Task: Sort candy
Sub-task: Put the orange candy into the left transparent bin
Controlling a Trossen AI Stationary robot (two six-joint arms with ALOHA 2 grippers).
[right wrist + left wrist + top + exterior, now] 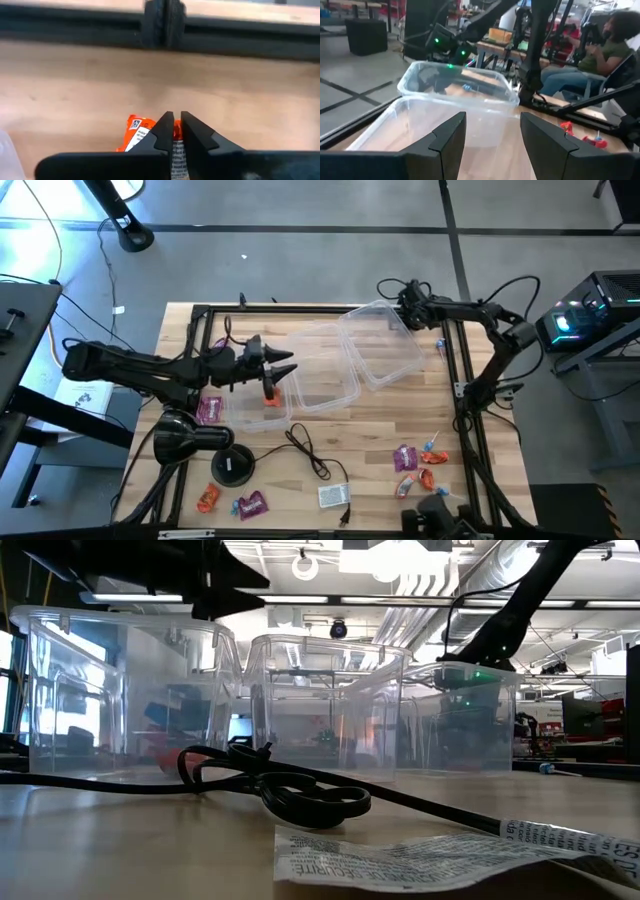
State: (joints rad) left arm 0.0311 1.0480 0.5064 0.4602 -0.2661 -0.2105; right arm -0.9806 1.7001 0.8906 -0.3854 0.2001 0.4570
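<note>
Right gripper (174, 117) sits at about 1 o'clock on the table (380, 430), by the far corner of the right clear bin (385, 345). Its fingers are pressed nearly together, pinching an orange candy (136, 127).

Left gripper (290, 368) hovers over the left clear bin (255, 415) at about 10 o'clock, fingers spread, nothing between them. One orange-red candy (270, 393) lies in that bin.

Loose candy cluster (415, 465) at 4 o'clock; more pieces (250, 503) at 7 o'clock. White paper label with black cable (305, 448) at 6 o'clock.
</note>
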